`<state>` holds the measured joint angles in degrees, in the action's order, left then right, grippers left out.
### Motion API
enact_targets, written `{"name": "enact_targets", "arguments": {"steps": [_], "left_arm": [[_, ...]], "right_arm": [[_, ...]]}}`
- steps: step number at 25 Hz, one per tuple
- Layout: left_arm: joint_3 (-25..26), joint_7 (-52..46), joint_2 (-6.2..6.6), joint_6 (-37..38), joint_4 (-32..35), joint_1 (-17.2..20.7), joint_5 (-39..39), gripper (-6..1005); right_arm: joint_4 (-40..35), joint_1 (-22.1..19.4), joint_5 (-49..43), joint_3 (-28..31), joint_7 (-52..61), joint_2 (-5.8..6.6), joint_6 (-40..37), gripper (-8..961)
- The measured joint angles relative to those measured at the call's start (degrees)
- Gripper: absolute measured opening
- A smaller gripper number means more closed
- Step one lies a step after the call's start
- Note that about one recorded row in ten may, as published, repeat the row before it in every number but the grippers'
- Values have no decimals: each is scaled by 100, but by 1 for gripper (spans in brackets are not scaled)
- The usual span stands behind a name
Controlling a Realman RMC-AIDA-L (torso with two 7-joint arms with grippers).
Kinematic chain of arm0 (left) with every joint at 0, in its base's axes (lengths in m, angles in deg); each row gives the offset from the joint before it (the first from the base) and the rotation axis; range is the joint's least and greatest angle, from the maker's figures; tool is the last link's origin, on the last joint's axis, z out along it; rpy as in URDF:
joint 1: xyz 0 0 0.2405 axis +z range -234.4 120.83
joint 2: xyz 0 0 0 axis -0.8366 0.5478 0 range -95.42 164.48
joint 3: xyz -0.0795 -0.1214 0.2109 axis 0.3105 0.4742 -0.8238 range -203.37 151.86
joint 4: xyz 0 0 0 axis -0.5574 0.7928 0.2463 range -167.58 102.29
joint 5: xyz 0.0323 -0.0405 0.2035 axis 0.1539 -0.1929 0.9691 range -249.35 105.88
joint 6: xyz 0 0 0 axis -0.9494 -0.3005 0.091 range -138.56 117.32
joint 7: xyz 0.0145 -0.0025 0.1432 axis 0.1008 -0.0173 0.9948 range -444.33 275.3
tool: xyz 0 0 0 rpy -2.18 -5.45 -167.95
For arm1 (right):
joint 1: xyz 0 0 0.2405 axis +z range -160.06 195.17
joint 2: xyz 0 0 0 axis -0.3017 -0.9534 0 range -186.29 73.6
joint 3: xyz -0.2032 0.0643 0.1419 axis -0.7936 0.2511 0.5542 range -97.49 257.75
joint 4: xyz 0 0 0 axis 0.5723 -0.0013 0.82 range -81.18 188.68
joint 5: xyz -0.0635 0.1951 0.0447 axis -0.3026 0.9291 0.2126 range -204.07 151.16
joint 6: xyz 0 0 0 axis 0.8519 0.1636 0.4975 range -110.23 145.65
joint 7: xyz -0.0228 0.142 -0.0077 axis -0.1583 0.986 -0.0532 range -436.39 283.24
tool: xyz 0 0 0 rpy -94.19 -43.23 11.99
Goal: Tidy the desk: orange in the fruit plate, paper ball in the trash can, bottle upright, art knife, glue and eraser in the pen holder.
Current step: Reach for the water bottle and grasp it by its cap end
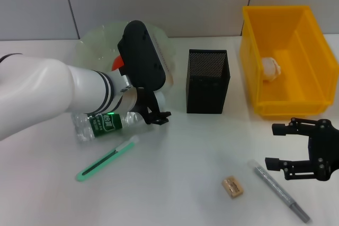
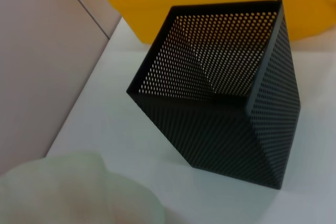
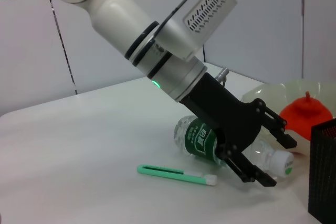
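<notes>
While my left end effector (image 1: 159, 114) reached down over the lying bottle (image 1: 100, 123), its fingers stood spread on either side of the bottle's neck end, not closed on it. The bottle lay on its side on the white bench (image 1: 180, 173), its green label facing up, just in front of the pale green fruit plate (image 1: 90, 46). The orange (image 3: 307, 113) sat in that plate, mostly hidden behind my left arm in the head view. The green art knife (image 1: 106, 158) lay on the bench just in front of the bottle, apart from it.

The black mesh pen holder (image 1: 207, 80) stood upright between the plate and the yellow trash can (image 1: 318, 72), and the paper ball (image 1: 271, 69) lay inside the can.

My right end effector (image 1: 276, 145) hung open near the bench's right edge, holding nothing. The glue (image 1: 280, 191), a grey stick, lay just beside it, and the eraser (image 1: 232, 187) lay near the glue's left side.
</notes>
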<state>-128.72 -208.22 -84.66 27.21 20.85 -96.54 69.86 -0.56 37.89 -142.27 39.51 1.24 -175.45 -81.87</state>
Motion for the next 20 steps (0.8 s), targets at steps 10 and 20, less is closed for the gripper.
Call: {"name": "enact_targets", "arguments": {"steps": [10,20], "left_arm": [[-53,-14,1,-83,-354,-229,-1,731],[-70,10,1,-93,-367,-292,4,697]], "right_arm": [[0,24,7,-31,14,-7,1,823],[8,23,10,8,14,-11,0,822]]}}
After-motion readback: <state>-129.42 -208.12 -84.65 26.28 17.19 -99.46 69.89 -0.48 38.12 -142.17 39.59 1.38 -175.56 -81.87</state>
